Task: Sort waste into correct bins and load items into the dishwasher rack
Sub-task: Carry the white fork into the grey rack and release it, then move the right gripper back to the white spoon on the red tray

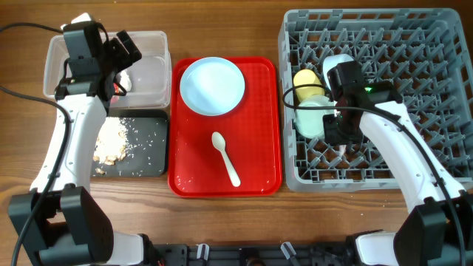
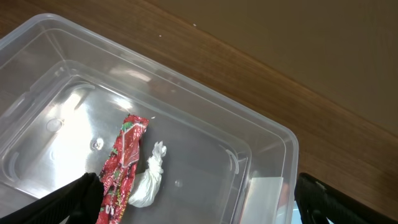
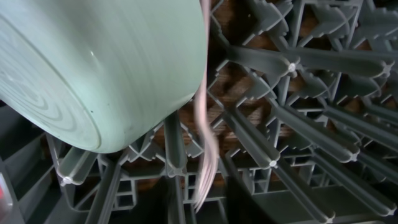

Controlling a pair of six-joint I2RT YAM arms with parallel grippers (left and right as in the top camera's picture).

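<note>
Overhead: wrapper point(image 2: 124, 158) binned left of red tray point(image 1: 185, 185); cup point(image 1: 304, 77), mint bowl point(image 1: 314, 118) racked right of it; plate point(image 1: 213, 86), spoon point(image 1: 225, 157) on it, pending. L gripper point(image 2: 196, 180) spread wide; R gripper point(image 1: 340, 142) unclear.

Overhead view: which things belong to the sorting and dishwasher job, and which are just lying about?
Job: red wrapper, white scrap, leftovers, clear tub, black tray, blue plate, spoon, yellow cup, mint bowl, rack.
Lying about: red tray, table.

plate point(image 1: 213, 86) and spoon point(image 1: 225, 157) on tray point(image 1: 260, 148), left of rack point(image 1: 432, 70).
</note>
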